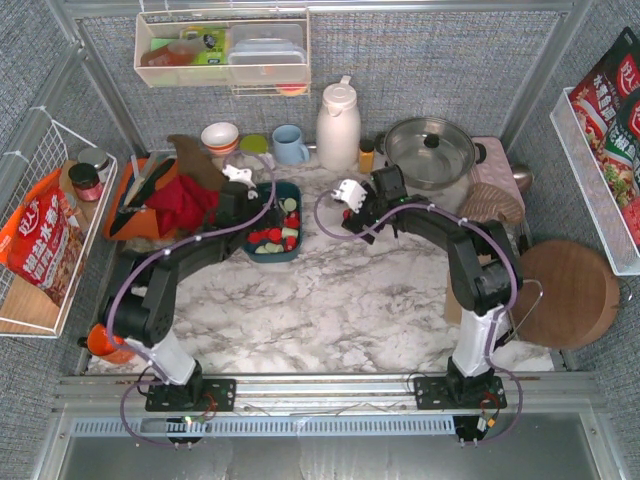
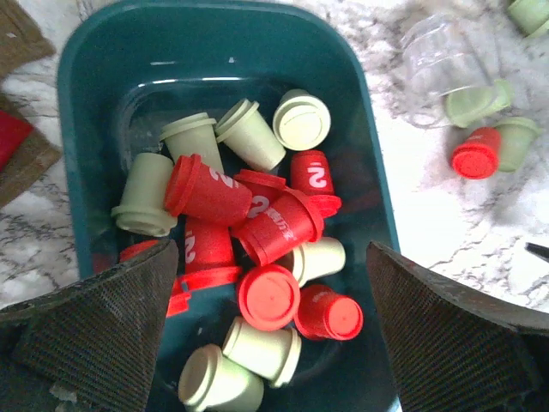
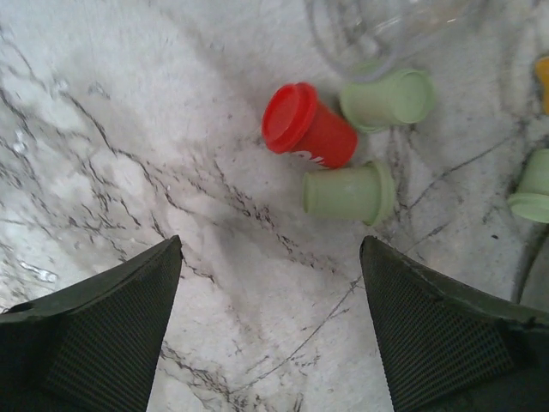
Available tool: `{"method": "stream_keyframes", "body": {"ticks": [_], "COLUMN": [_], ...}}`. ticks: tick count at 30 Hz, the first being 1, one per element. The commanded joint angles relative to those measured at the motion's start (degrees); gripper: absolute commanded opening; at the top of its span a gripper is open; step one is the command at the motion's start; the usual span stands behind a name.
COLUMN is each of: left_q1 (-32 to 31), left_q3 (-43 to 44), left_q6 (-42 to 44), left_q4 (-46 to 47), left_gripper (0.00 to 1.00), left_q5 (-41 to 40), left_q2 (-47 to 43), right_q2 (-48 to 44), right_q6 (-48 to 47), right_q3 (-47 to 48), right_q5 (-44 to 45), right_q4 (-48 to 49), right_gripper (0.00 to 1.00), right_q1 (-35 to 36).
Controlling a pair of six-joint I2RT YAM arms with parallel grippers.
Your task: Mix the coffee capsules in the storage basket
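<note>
Both grippers open and empty; main risk is capsules rolling away or spilling over the basket wall.

The left gripper [image 2: 270,257] hangs with its jaws wide apart over the storage basket [image 2: 206,43], gripping and touching nothing. Below it the coffee capsules [image 2: 257,215] lie heaped, the reds clumped mid-basket and the greens round them. A stir from here could flick pods over the low wall or shove the basket across the marble table [image 3: 129,129]. The right gripper [image 3: 270,249] is likewise spread and empty, above bare table to the right of the basket. Just beyond it a red capsule [image 3: 304,129] and two green capsules [image 3: 352,193] lie on their sides, so a glancing finger would probably roll them. The clear jar [image 3: 369,26] just past them could be knocked.
</note>
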Motion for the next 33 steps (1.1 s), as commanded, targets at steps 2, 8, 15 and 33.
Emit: {"method": "stream_keyframes", "body": {"ticks": [2, 8, 15, 33], "left_q1": [-0.8, -1.7, -2.1, -2.2], "left_q3": [-6.2, -9.0, -9.1, -8.8], "left_q6": [0.6, 1.0, 1.3, 1.0], "left_q4": [6.4, 8.0, 8.6, 9.8], "left_gripper": [0.99, 0.99, 0.99, 0.99], "left_q5": [-2.0, -5.2, -4.2, -2.3], "left_q2": [-9.2, -15.7, -15.8, -14.2], "right_q2": [5.7, 10.3, 14.3, 14.2], "right_q6": [-11.4, -11.9, -12.3, -11.8], "right_q3": [7.6, 12.9, 16.7, 15.1], "right_q5": [2.7, 5.3, 5.4, 3.4], "right_q4": [-12.5, -12.8, -14.5, -9.8], "right_gripper": [0.87, 0.85, 0.82, 0.43], "right_q1": [0.0, -0.1, -0.5, -1.8]}}
